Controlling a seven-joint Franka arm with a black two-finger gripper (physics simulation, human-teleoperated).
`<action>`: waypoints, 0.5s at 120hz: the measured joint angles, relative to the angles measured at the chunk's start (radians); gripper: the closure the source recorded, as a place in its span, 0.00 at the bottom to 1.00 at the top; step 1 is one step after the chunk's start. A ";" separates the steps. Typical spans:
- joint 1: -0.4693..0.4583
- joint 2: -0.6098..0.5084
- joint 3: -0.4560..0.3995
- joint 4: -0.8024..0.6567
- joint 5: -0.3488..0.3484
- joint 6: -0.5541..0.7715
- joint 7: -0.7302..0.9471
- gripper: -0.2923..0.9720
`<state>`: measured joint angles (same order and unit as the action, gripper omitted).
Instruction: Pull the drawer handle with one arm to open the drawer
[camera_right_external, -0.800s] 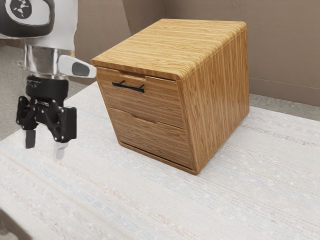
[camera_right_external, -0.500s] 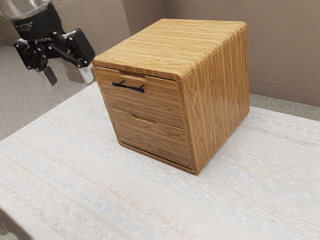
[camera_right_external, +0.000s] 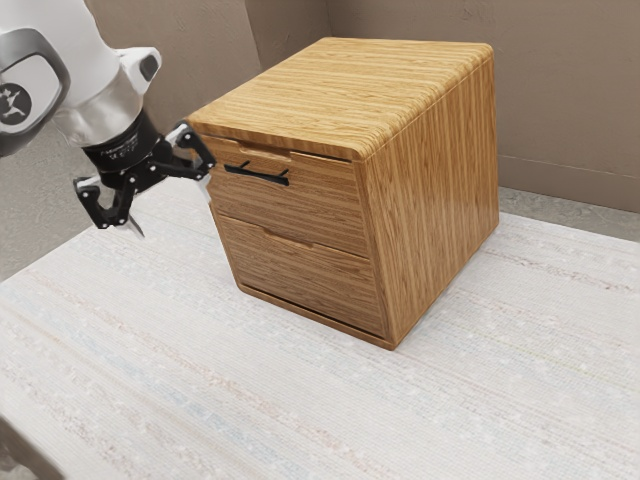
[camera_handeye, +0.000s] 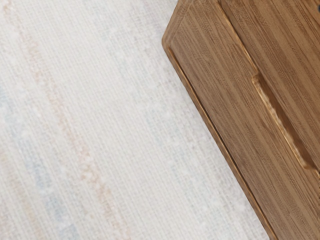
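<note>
The black two-finger tool (camera_right_external: 171, 207), released and empty, hovers at the exterior view's left of the light wooden two-drawer cabinet (camera_right_external: 420, 180). To grip well, centre its jaws around the thin black top-drawer handle (camera_right_external: 257, 174) before closing.

Small pale lettering (camera_right_external: 119, 150) on the hand (camera_right_external: 170, 208) is too tiny to read.

Evenly and softly lit from above. Brightest on the top of the cabinet (camera_right_external: 350, 90), darker on its front. Thin, soft shadow along its base on the pale table (camera_right_external: 300, 400). Mild sheen on the white arm (camera_right_external: 75, 60). Flat, uniform brightness across table and wood in the wrist view.
</note>
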<state>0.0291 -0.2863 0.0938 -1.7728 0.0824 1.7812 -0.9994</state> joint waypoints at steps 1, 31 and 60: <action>0.000 -0.004 0.002 -0.013 -0.001 0.018 -0.008 0.23; 0.000 -0.033 0.022 -0.158 -0.023 0.404 -0.199 0.23; 0.000 -0.012 0.020 -0.205 -0.027 0.547 -0.324 0.23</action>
<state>0.0292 -0.2986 0.1137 -1.9780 0.0558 2.3278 -1.3232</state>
